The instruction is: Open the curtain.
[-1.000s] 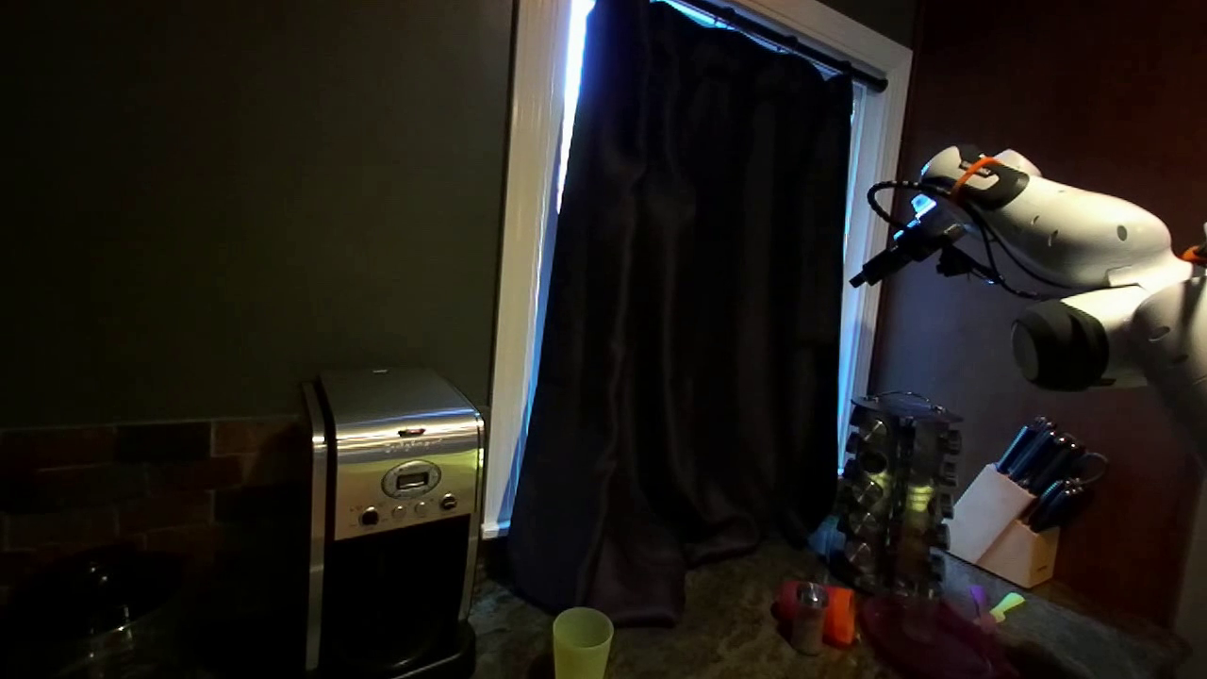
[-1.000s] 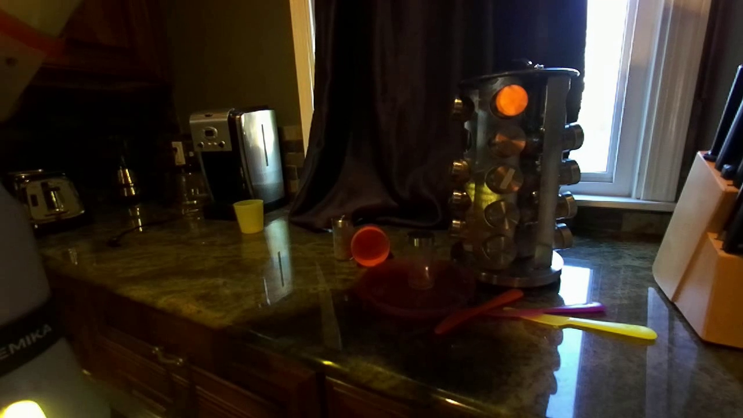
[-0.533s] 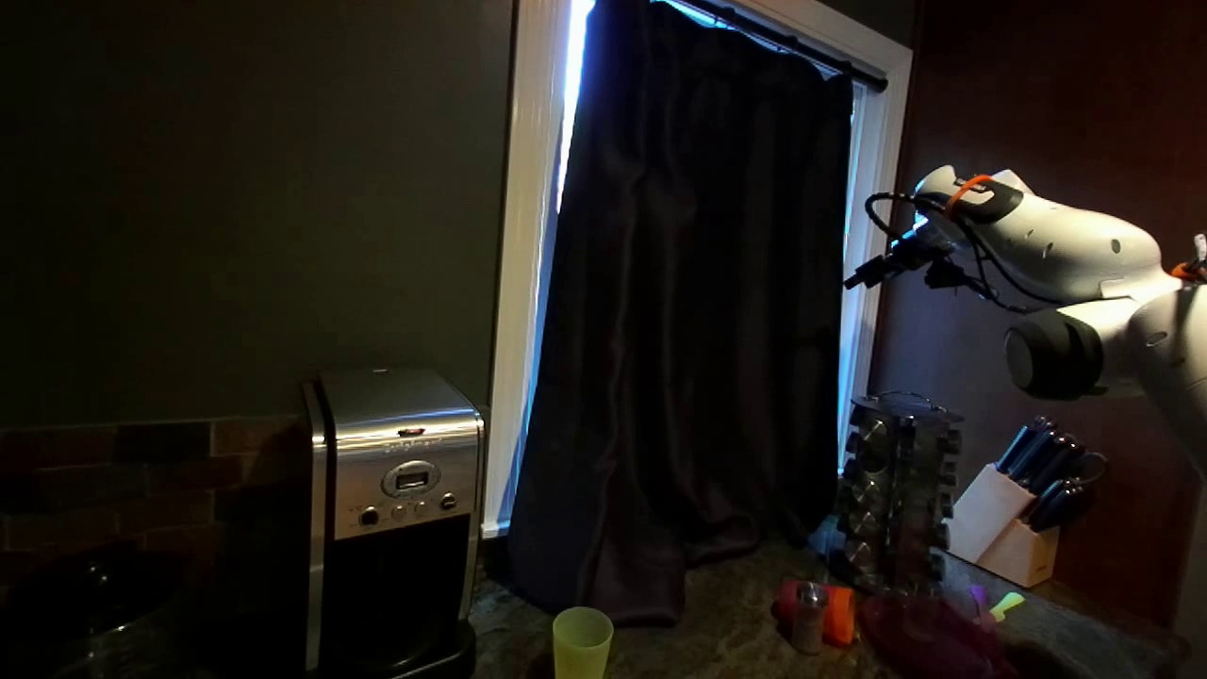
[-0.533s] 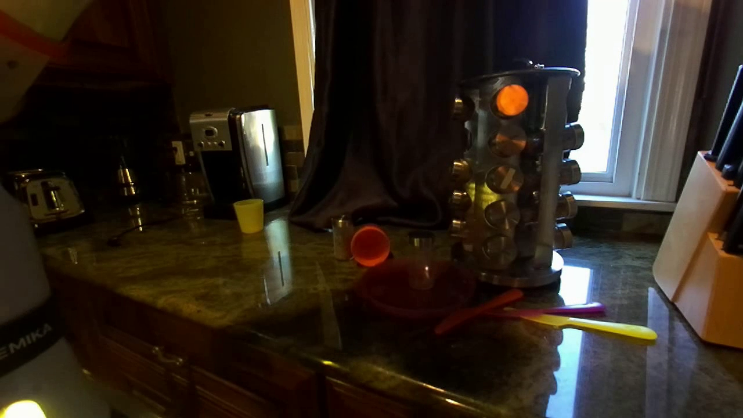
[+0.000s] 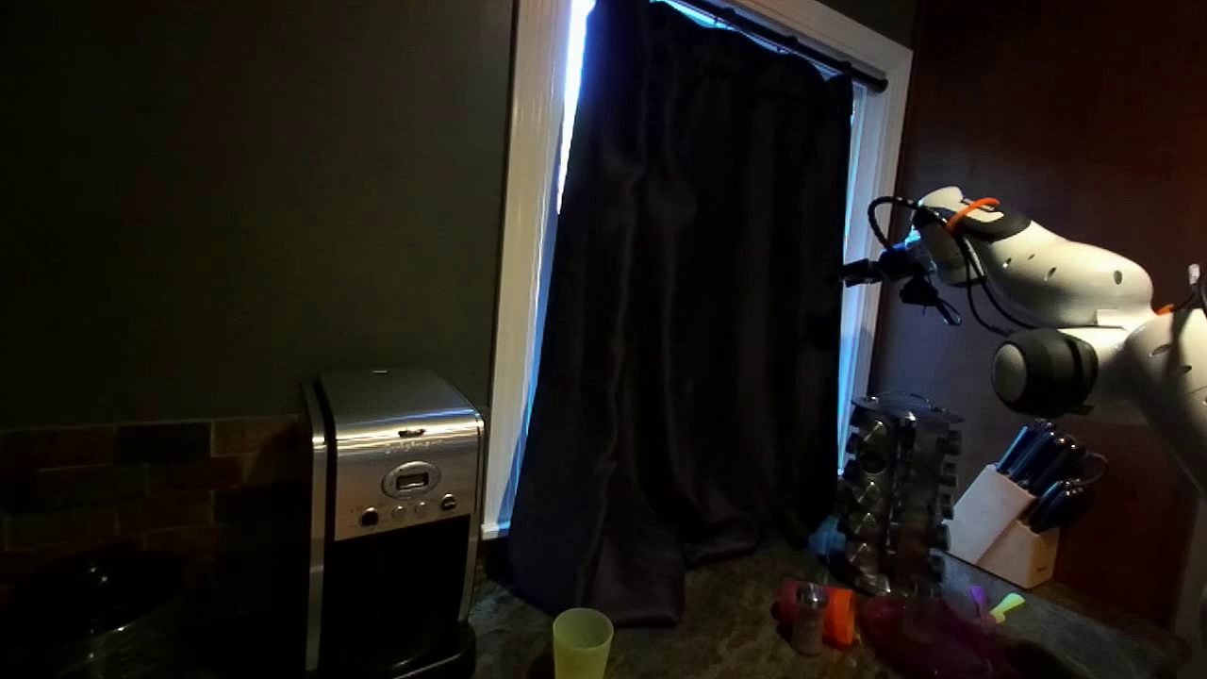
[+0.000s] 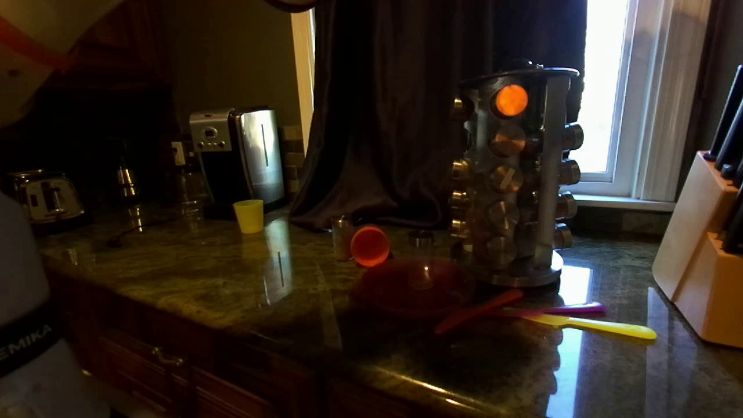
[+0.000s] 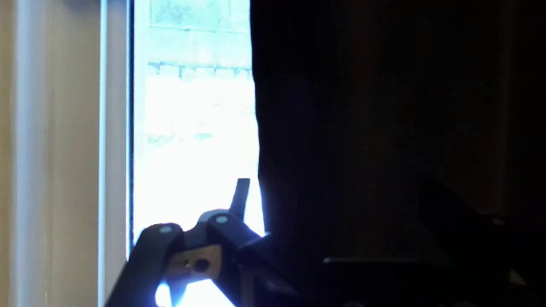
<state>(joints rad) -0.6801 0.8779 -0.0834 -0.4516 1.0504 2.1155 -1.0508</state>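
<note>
Wrist view is showing the gripper with its jaws standing wide apart, one finger crossing the bright window and the other showing faintly against the dark curtain, whose side edge is running between them; the view is not telling whether either is touching the curtain. In an exterior view the arm is sitting lower than a second ago, and the gripper is pointing more nearly level, its tip just reaching the curtain's edge as that camera is seeing it. The curtain is keeping its earlier place, hanging below the rod, covering most of the window and spilling onto the table. In an exterior view a dark rounded shape is now poking in at the top, and the spice rack is looking dimmer than half a second ago. In both exterior views the yellow cup and the coffee maker are standing as before.
</note>
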